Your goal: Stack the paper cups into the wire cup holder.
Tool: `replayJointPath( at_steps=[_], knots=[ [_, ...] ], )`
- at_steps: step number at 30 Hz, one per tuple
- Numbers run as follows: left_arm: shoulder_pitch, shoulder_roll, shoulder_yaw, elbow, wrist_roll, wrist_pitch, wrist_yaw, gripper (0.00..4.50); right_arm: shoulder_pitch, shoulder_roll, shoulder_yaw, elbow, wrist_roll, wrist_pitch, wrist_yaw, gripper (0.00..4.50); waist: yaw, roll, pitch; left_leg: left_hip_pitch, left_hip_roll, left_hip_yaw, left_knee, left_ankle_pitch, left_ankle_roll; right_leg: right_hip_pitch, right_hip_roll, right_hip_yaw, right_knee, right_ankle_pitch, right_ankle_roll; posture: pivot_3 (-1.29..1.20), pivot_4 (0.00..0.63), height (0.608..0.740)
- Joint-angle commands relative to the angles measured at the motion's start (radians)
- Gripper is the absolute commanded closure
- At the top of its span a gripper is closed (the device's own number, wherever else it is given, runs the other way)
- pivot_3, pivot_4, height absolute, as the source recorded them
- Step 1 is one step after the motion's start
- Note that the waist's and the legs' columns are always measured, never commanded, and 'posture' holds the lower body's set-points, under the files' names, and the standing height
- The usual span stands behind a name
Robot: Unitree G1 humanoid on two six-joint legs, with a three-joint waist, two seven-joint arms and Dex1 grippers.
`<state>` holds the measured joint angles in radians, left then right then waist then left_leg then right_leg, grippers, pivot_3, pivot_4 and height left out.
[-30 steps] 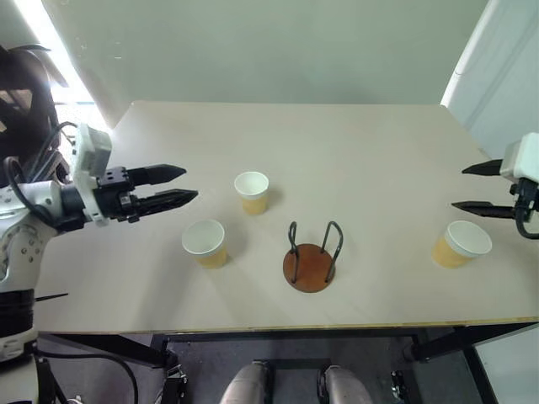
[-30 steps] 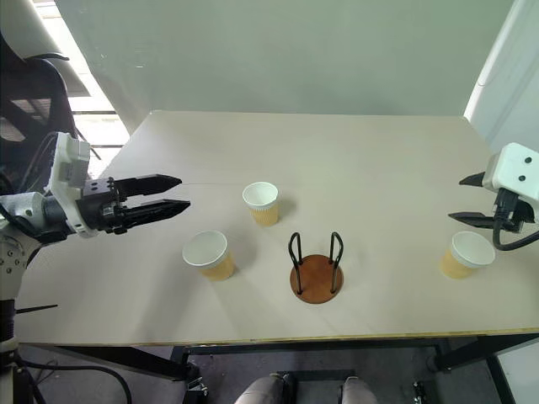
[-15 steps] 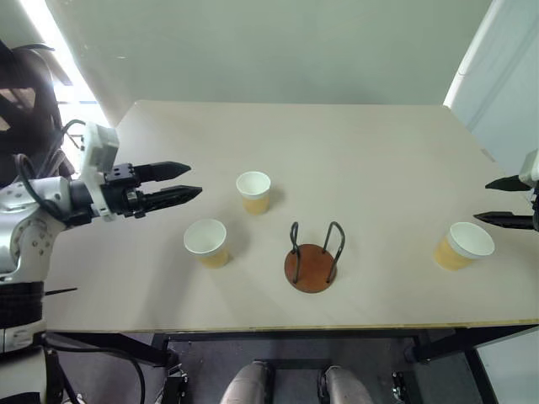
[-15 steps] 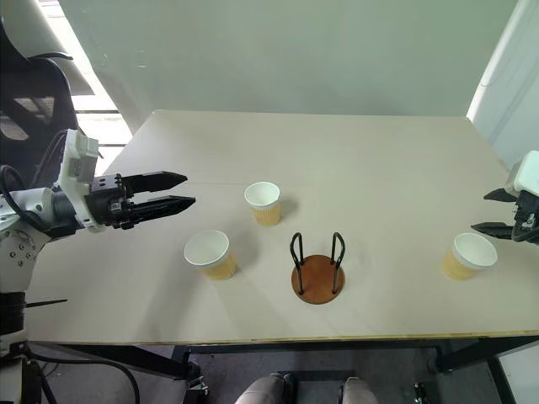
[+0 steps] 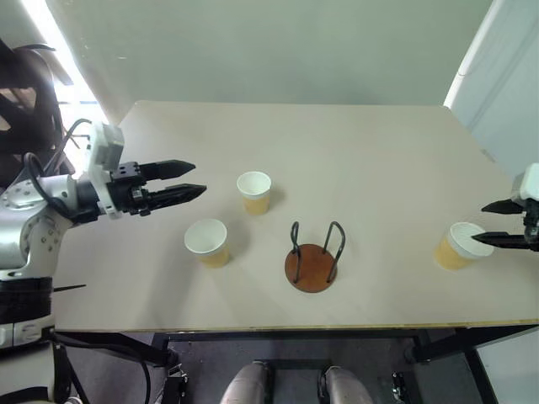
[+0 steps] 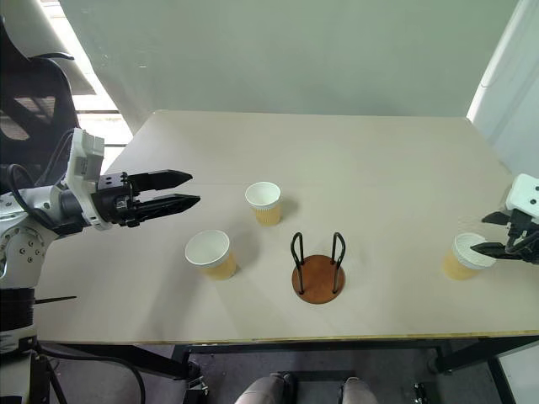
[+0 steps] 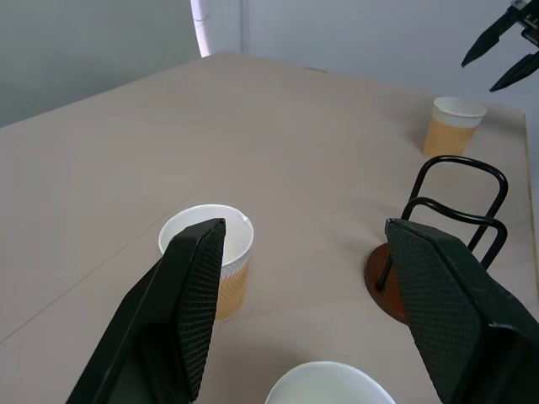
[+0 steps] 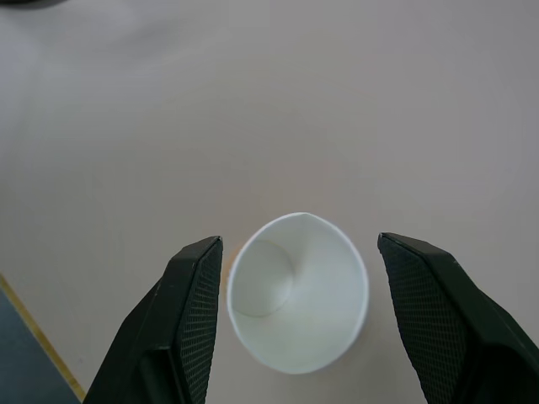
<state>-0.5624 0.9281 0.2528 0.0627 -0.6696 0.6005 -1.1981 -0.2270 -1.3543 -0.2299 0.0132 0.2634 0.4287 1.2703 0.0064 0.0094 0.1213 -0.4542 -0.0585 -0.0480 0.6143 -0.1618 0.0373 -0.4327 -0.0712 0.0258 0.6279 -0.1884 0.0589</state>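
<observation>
Both head views look steeply down over the whole table [image 5: 354, 160], the left wrist view looks low across it, the right wrist view hangs close above the right-hand cup [image 8: 296, 290], shared by all.

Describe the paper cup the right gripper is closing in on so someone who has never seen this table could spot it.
On the pale table, start at the wire cup holder near the front edge and look toward the robot's right. One paper cup stands there alone, with the open right gripper right over it. The other two cups stand together on the holder's other side.
</observation>
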Motion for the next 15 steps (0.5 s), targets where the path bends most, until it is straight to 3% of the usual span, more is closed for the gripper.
replayJointPath(
  at_steps=[1, 15],
  knots=[
    [-0.008, 0.013, 0.021, -0.024, -0.007, -0.001, -0.001, 1.25, 0.007, 0.001, 0.007, 0.013, -0.015, -0.02, 0.007, 1.5, 0.0, 0.0, 0.0, 0.0, 0.0, 0.0, 0.0, 0.0, 0.0, 0.0, 0.0, 0.0, 0.0, 0.0, 0.0, 0.0, 0.15, 0.74],
    [0.018, 0.021, 0.044, -0.046, -0.014, 0.013, 0.009, 1.25, -0.047, 0.046, 0.108, 0.05, -0.054, -0.02, -0.003, 1.5, 0.0, 0.0, 0.0, 0.001, 0.0, 0.0, 0.001, 0.001, 0.001, 0.001, 0.0, 0.0, 0.0, 0.002, 0.001, 0.0, 0.15, 0.74]
  ],
)
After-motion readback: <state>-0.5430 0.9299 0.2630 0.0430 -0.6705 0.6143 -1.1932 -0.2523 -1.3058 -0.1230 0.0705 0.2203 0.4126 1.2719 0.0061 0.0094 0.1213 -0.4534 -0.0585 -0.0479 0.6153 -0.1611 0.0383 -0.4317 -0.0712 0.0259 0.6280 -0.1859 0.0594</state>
